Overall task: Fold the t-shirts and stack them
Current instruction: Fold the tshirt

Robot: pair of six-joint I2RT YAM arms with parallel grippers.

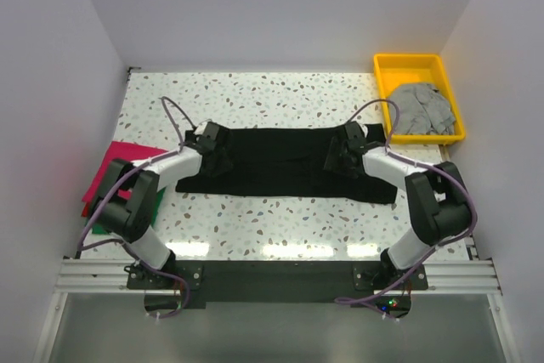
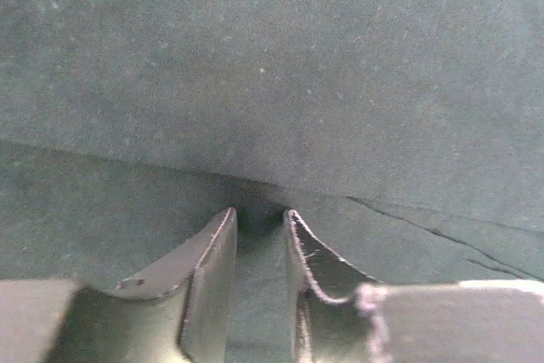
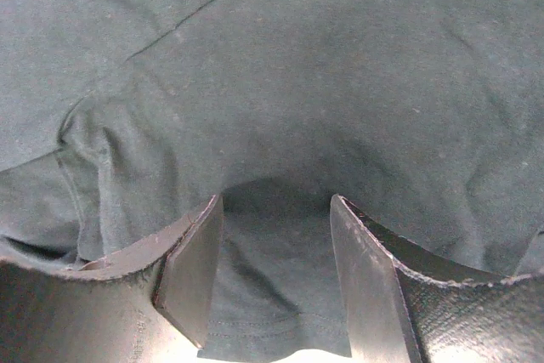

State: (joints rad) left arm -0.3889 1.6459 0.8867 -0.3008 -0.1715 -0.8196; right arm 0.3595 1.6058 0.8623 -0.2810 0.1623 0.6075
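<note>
Left hand (image 2: 259,212) nipping one black t-shirt (image 1: 280,163), right hand (image 3: 276,201) half-open astride it, one grey t-shirt (image 1: 421,108) in one yellow tray (image 1: 408,64)

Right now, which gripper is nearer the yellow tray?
Right. The right gripper is on the end of the black t-shirt beside the yellow tray; the left gripper is at the opposite end.

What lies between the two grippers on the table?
Only the black t-shirt, spread from the left gripper to the right gripper; the top external view shows it.
</note>
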